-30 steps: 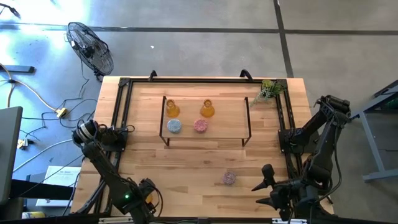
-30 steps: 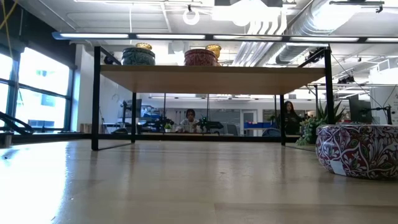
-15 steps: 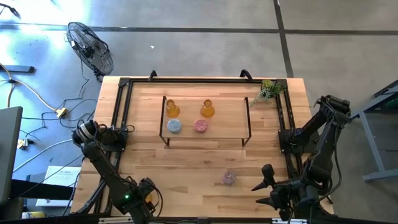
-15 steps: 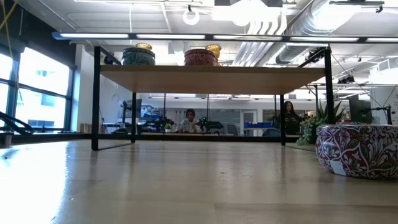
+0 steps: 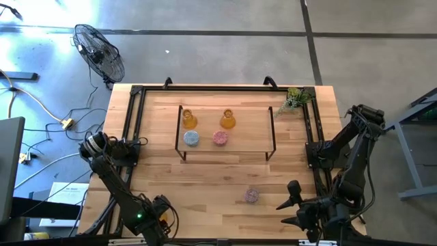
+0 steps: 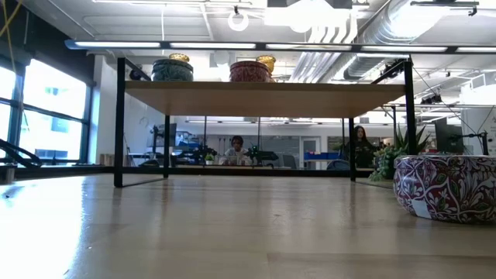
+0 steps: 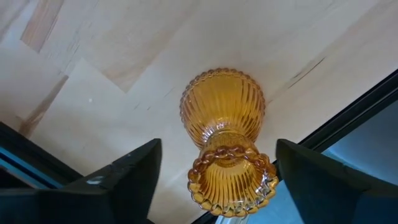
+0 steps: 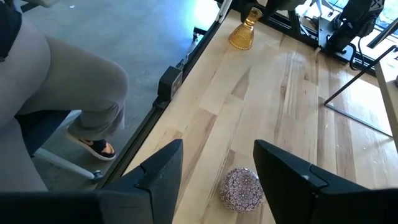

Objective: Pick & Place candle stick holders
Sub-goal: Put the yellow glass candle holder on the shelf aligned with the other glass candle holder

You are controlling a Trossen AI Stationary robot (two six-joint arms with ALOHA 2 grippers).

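Two amber glass holders [image 5: 189, 119] [image 5: 227, 120], a blue one [image 5: 192, 139] and a pink one [image 5: 220, 138] stand on a small black-framed wooden shelf [image 5: 239, 147] at mid-table. A purple holder [image 5: 252, 196] stands on the table near the front. A third amber holder [image 7: 227, 143] stands upright by the table's near left edge; it also shows in the right wrist view [image 8: 244, 31]. My left gripper [image 7: 219, 149] is open, its fingers on either side of this holder without touching it. My right gripper [image 5: 290, 195] is open, just right of the purple holder [image 8: 242, 190].
A green plant sprig [image 5: 295, 100] lies at the table's far right corner. Black frame rails [image 5: 133, 123] run along the table's sides. A person's leg and shoe [image 8: 93, 143] show beside the table's near edge. People sit far off in the room [image 6: 236, 147].
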